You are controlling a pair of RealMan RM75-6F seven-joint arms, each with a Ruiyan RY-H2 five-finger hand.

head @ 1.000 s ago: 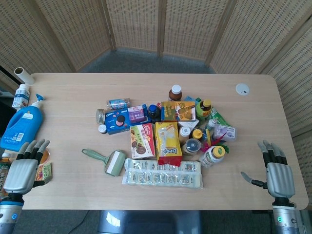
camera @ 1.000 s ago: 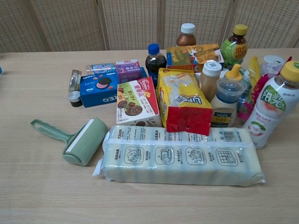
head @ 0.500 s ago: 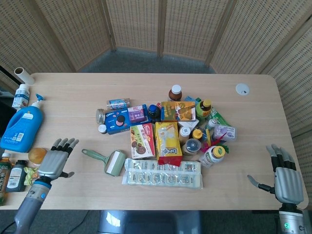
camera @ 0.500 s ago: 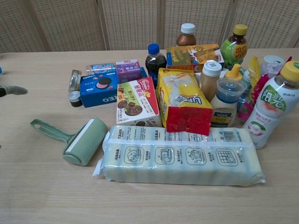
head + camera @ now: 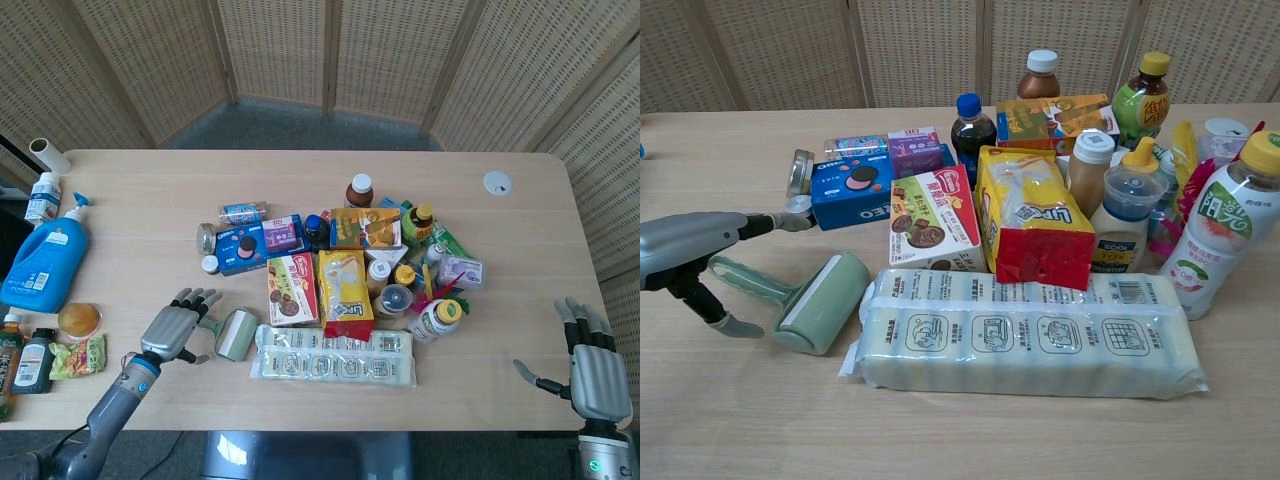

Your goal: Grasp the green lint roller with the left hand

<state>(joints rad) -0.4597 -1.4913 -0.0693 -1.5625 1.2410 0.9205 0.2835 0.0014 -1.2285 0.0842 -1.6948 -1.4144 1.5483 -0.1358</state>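
The green lint roller (image 5: 820,300) lies flat on the table, its drum (image 5: 236,334) beside a long clear packet and its handle (image 5: 745,280) pointing left. My left hand (image 5: 176,325) hovers over the handle, fingers spread, holding nothing; in the chest view the handle's tip shows beside the left hand. My right hand (image 5: 592,372) hangs off the table's right front corner, fingers apart and empty.
A crowd of boxes, bottles and packets fills the table's middle, with the long clear packet (image 5: 333,355) at the front. A blue detergent jug (image 5: 44,258), small bottles and snacks (image 5: 78,355) stand along the left edge. The wooden table (image 5: 150,190) has a white disc (image 5: 497,182) at back right.
My left hand has moved right from the table's left edge to above the roller's handle. My right hand has drifted slightly to the right.
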